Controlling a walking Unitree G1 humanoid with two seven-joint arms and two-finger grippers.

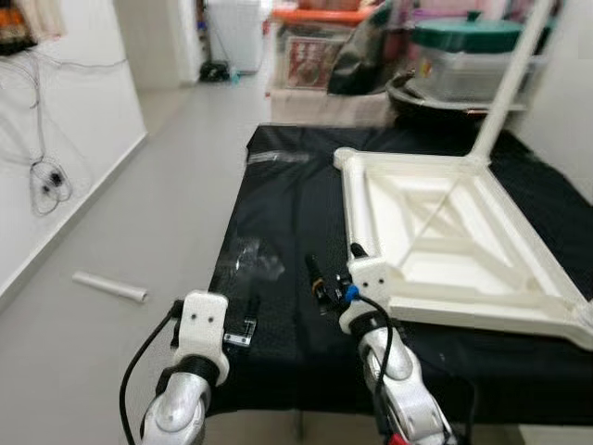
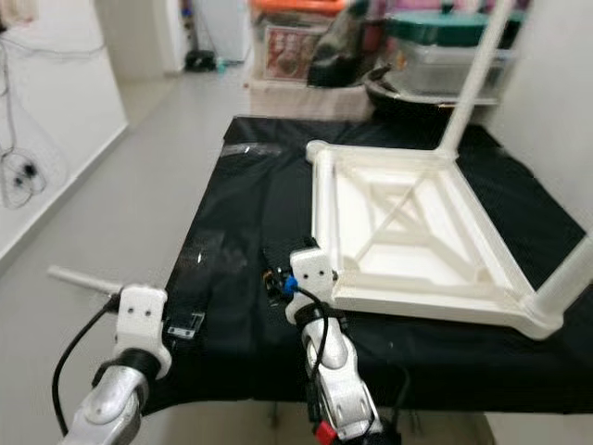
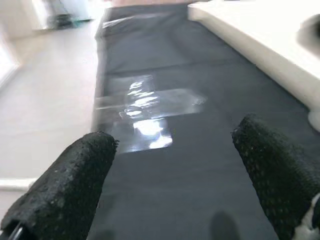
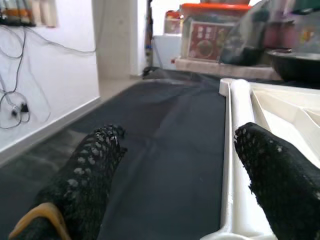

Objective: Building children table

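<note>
The white children's table top (image 1: 445, 232) lies upside down on a black cloth-covered table (image 1: 287, 204). One white leg (image 1: 505, 83) stands up from its far corner, and another leg (image 2: 570, 278) rises at its near right corner. A loose white leg (image 1: 109, 287) lies on the floor to the left. My right gripper (image 1: 335, 262) is open at the top's near left corner; one finger is over the rim (image 4: 232, 150), the other over the cloth. Near the cloth's front left edge, my left gripper (image 1: 215, 311) hovers open and empty, facing a clear plastic wrapper (image 3: 150, 105).
A second clear wrapper (image 1: 278, 158) lies at the far left of the cloth. Storage boxes, a green-lidded container (image 1: 468, 37) and a dark pan (image 1: 426, 97) crowd the back. A white wall with hanging cables (image 1: 46, 176) runs along the left, beyond grey floor (image 1: 167, 185).
</note>
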